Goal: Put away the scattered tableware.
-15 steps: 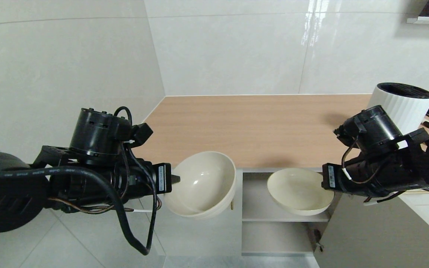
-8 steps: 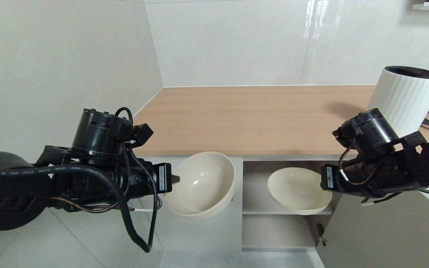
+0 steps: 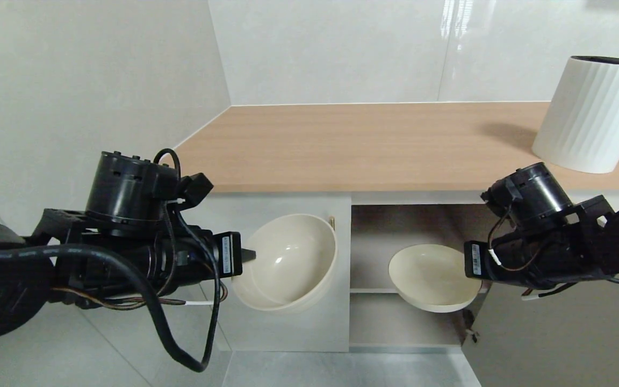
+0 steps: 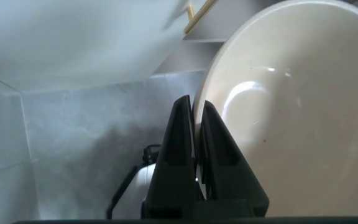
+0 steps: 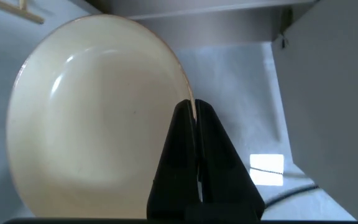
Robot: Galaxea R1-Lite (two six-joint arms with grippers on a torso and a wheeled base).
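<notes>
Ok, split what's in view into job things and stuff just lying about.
Job: deep bowl in left gripper; shallow bowl in right gripper; open cabinet.
Lying about: white ribbed container on the wooden counter.

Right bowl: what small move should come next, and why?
Probably ease the right gripper forward into the open cabinet: its jaws are shut on the rim of the right bowl, which hangs before the shelf, not yet on it.
</notes>
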